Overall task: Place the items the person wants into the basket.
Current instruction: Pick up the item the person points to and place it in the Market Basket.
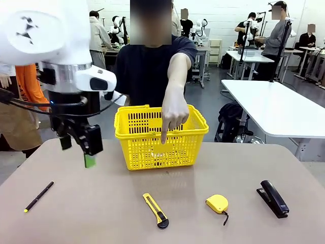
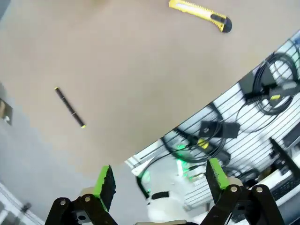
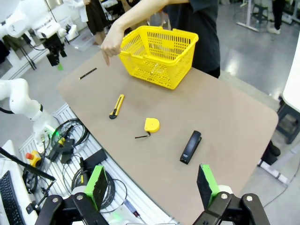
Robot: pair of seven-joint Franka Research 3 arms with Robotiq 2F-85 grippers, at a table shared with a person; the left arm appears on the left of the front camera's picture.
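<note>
though latticed, glossy yellow plastic basket (image 1: 144,148)

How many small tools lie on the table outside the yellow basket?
4. The black pen lies at the robot's left, the utility knife near the middle, the tape measure right of it, the stapler farthest right. More may lie hidden inside the basket.

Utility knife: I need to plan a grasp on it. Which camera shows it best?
Left wrist view: the utility knife lies whole and largest, near the top edge. The front view shows it whole but smaller; the right wrist view, smaller still.
</note>
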